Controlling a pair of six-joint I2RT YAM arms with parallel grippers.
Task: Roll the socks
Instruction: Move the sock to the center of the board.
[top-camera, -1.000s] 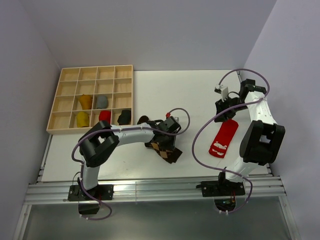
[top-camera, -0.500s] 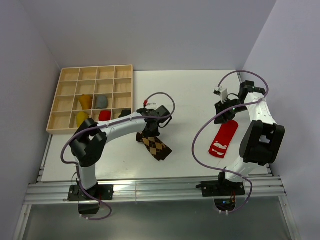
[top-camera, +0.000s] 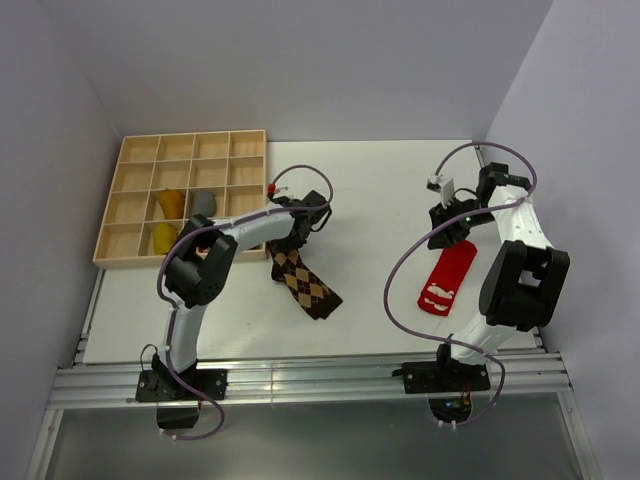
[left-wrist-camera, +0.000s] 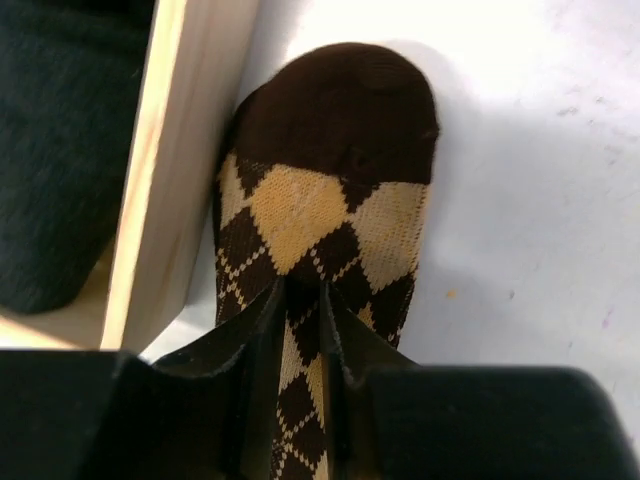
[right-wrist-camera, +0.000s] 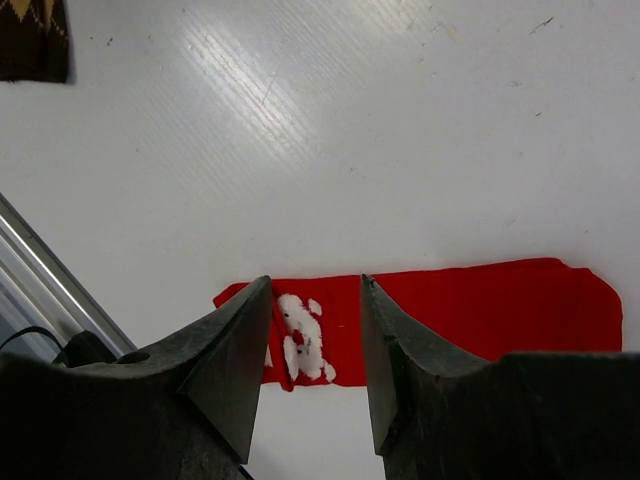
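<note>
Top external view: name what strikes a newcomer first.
A brown-tan argyle sock lies stretched at mid-table, its dark toe against the wooden tray, the left pincer slightly open over it. A red sock lies flat at the right. The tray's compartments hold rolled bundles.

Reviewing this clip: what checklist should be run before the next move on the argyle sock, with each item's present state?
1. Grip: the left end effector has its fingers slightly apart over the argyle sock, holding no fabric. Not ok.
2. Room to roll: the sock's dark toe touches the wall of the wooden tray. Not ok.
3. Lay: the argyle sock lies flat and unrolled on the table. Ok.
4. Other arm: the right end effector is open above the red sock, holding nothing. Ok.
5. Separation: the red sock lies flat, well apart from the argyle sock. Ok.
</note>
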